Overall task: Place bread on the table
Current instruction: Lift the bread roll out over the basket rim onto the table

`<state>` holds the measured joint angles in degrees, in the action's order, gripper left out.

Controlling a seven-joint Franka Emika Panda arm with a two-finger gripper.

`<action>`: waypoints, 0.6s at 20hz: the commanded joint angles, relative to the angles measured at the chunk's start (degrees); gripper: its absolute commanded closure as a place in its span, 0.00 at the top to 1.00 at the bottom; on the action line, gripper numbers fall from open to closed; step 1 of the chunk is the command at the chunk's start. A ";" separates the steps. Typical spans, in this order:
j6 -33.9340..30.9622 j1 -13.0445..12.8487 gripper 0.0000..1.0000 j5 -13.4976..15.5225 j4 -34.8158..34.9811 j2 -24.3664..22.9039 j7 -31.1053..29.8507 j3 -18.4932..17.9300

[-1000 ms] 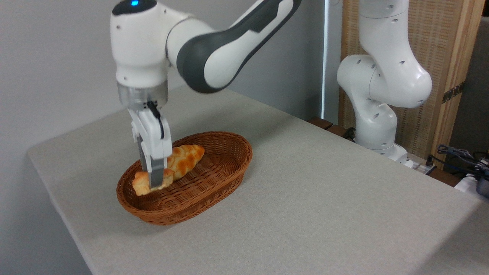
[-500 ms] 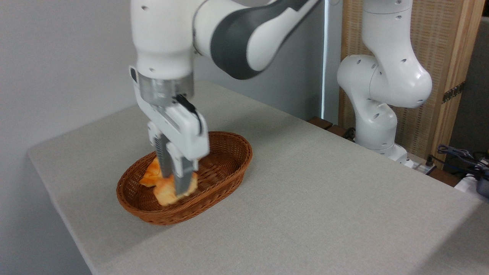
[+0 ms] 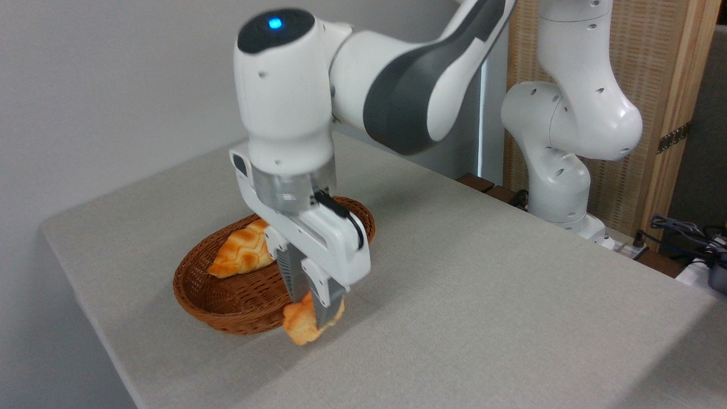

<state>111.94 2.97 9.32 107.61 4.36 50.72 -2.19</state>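
The bread [image 3: 302,326], a small orange-golden bun, hangs pinched in the claw [image 3: 314,314], whose two grey fingers [image 3: 294,278] are clamped on it from either side so that only its lower part shows beneath the fingertips. It sits just outside the near rim of the brown wicker basket [image 3: 227,301], in front of the rim's right-hand end, and it appears to be held slightly above the cloth rather than resting on it, though the gap is too small to judge with certainty. The claw points steeply downward and tilts a little toward the right, hanging from the white wrist of the arm [image 3: 397,85], which has a blue light glowing on top and a grey band at the joint. Inside the basket, toward its left and far side, lies a longer braided golden loaf [image 3: 241,255], well apart from the held bun. The basket stands on the desk [image 3: 511,295], a wide surface covered in light grey-beige woven cloth. At the far right edge of the desk stands a second white robot arm [image 3: 562,170], before a wooden-framed woven panel [image 3: 664,85], with cables [image 3: 681,233] beside it
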 commanded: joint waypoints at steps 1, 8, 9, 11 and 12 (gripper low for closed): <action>-0.41 -0.24 0.95 -3.41 1.19 0.29 1.04 -0.62; -0.15 -0.24 1.00 -4.31 1.37 0.82 1.04 -0.62; 0.03 -0.33 1.00 -4.31 1.28 0.74 1.04 -0.62; 0.21 -0.33 1.00 -4.31 1.28 0.65 1.04 -0.62; 0.21 -0.33 1.00 -4.40 1.28 0.65 1.04 -0.62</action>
<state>112.02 2.92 5.88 108.81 5.72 51.29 -2.44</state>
